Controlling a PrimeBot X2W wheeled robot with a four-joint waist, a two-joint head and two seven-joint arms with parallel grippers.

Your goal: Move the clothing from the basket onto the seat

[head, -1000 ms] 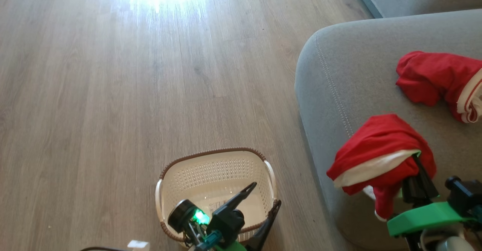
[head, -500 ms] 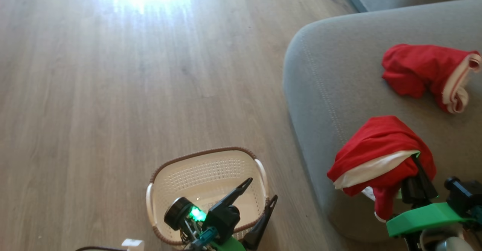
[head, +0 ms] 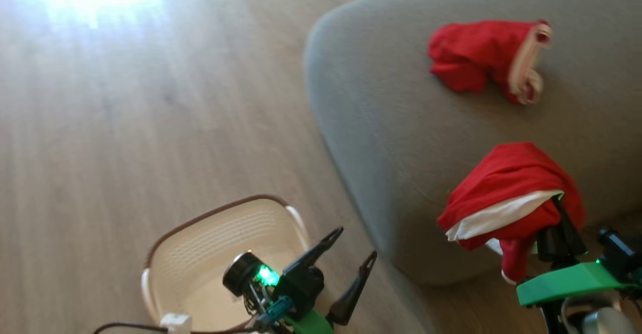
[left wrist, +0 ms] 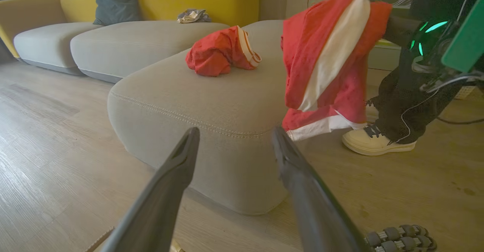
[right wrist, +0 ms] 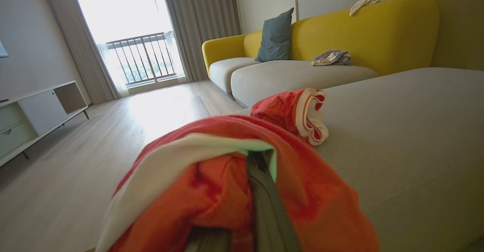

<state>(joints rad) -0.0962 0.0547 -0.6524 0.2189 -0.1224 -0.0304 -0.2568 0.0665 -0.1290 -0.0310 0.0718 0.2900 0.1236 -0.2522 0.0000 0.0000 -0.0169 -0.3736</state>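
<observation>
Now we have the right gripper (head: 554,206) pinched on a red garment (head: 506,178) that drapes over it, beside the near edge of the seat (head: 391,123). We should carry it forward until the cloth hangs well over the seat, short of the second garment (head: 476,53) lying ahead, then part the jaws. Our left gripper (head: 356,243) is spread above the basket (head: 200,254), which looks empty.

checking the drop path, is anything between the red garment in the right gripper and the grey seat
Nothing visible does. The red garment hangs from the shut right gripper at the grey seat's near edge, and the seat top ahead of it is bare. The other red garment lies farther back, apart from it.
</observation>
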